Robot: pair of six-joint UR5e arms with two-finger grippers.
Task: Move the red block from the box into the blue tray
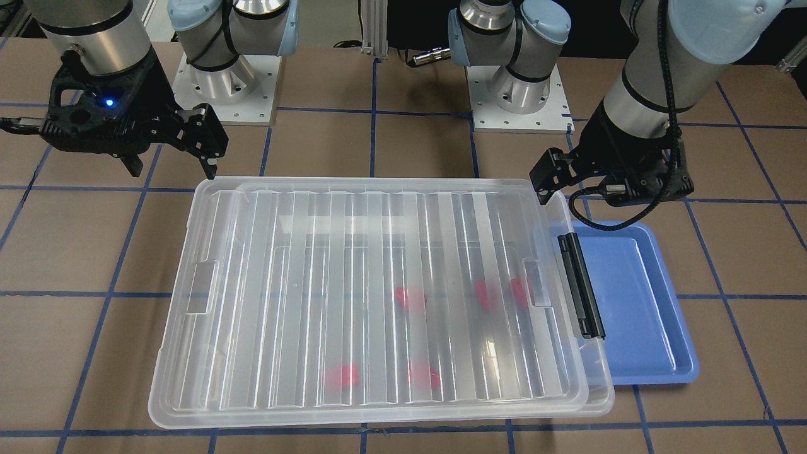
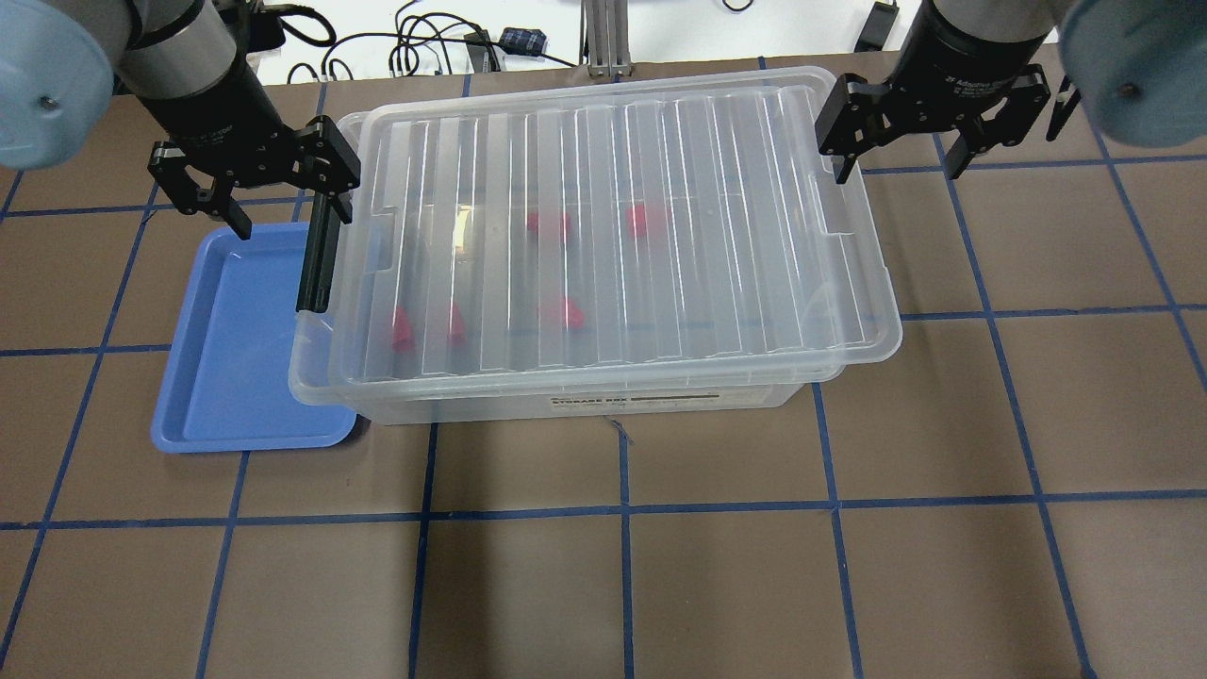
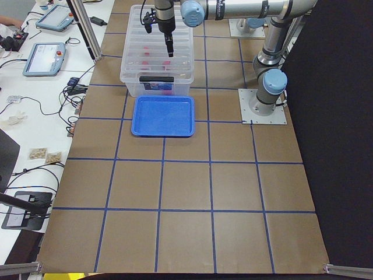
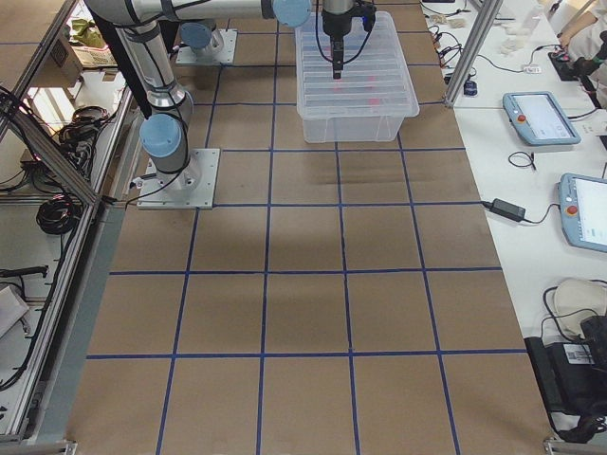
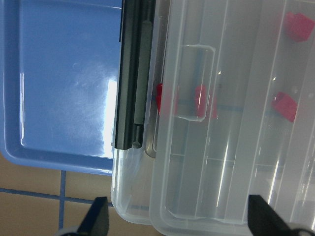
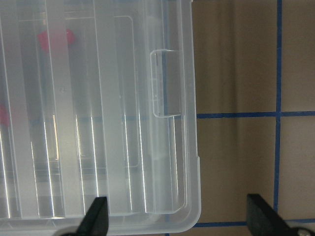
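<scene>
The box [image 2: 717, 236] is a clear bin with its ribbed lid lying on it and a black latch bar [image 2: 316, 259] on its left end. Several red blocks [image 2: 549, 223] show blurred through the lid, also in the front view [image 1: 410, 298]. The blue tray [image 2: 236, 349] lies empty against the latch end, and shows in the left wrist view [image 5: 64, 83]. My left gripper [image 2: 288, 212] is open and empty above the latch end. My right gripper [image 2: 896, 165] is open and empty above the box's other end, over its far corner.
The brown table top with blue grid lines [image 2: 622, 566] lies all around the box. The two arm bases [image 1: 230, 82] stand behind the box. Cables and tablets lie on side benches [image 3: 44, 58], off the work area.
</scene>
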